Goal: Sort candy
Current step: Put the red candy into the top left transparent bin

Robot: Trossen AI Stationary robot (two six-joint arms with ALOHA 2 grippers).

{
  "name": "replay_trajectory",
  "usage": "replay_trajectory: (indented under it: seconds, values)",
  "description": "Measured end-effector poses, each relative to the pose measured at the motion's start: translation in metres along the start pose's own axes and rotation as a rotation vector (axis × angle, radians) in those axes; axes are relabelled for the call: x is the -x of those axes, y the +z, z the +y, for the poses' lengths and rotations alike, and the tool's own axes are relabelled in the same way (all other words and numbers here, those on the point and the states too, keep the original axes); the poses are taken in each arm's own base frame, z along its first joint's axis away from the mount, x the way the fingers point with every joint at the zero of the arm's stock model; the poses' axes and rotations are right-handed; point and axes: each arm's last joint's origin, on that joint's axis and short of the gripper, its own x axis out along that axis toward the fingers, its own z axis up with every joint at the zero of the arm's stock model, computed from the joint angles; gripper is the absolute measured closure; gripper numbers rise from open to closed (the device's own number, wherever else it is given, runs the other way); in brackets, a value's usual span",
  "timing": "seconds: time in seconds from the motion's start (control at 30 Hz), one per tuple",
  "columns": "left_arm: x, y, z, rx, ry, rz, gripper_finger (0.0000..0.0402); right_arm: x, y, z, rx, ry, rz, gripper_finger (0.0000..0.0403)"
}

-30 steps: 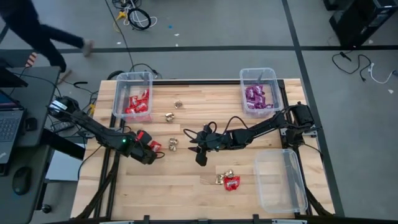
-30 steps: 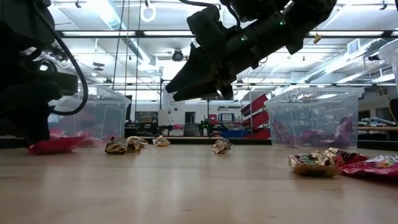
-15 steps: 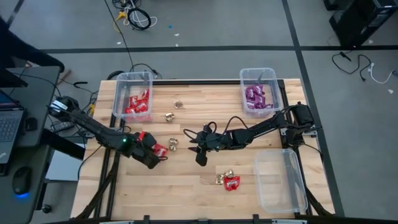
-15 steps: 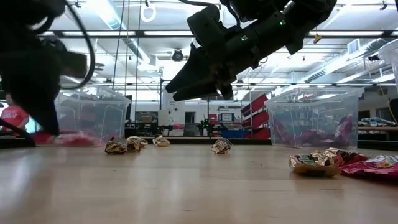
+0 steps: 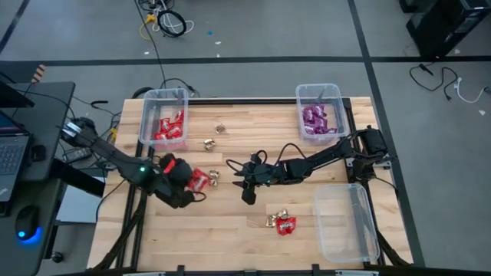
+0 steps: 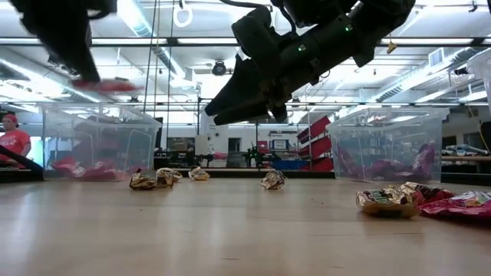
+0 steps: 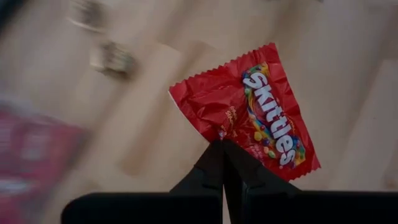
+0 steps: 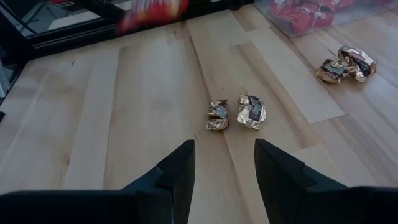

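Left arm lifts a red packet to sort it.

The worktop (image 5: 230, 230) is pale wood, flat and smooth, so sweets lie spread on it. Clear bins keep colours apart: the red bin (image 5: 163, 117) at the back left, the purple bin (image 5: 320, 110) at the back right, an empty bin (image 5: 347, 222) on the right. The left gripper (image 5: 186, 184) has jaws clenched on a thin, crinkly red packet (image 7: 255, 118), up off the wood. The right gripper (image 5: 247, 192) waits mid-worktop, jaws apart, above lumpy gold sweets (image 8: 236, 112).
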Motion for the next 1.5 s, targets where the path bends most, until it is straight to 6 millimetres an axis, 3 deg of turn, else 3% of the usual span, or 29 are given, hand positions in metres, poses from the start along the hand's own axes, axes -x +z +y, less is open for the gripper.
replay_trajectory:
  seconds: [0.17, 0.43, 0.87, 1.5]
  values:
    - [0.03, 0.018, 0.022, -0.023, 0.225, -0.095, 0.0401, 0.0, 0.0, 0.0, 0.007, -0.001, -0.001, 0.0252]
    - [0.056, 0.047, 0.054, 0.054, 0.41, -0.185, 0.0401, 0.0, 0.001, 0.0, 0.013, 0.001, -0.006, 0.0252]
    - [0.062, 0.06, 0.116, 0.224, 0.582, -0.16, 0.0401, 0.0, 0.0, 0.002, 0.0, 0.006, -0.005, 0.0252]
    - [0.051, 0.074, 0.17, 0.286, 0.784, 0.026, 0.0401, 0.0, 0.001, 0.002, -0.001, 0.009, -0.011, 0.0252]
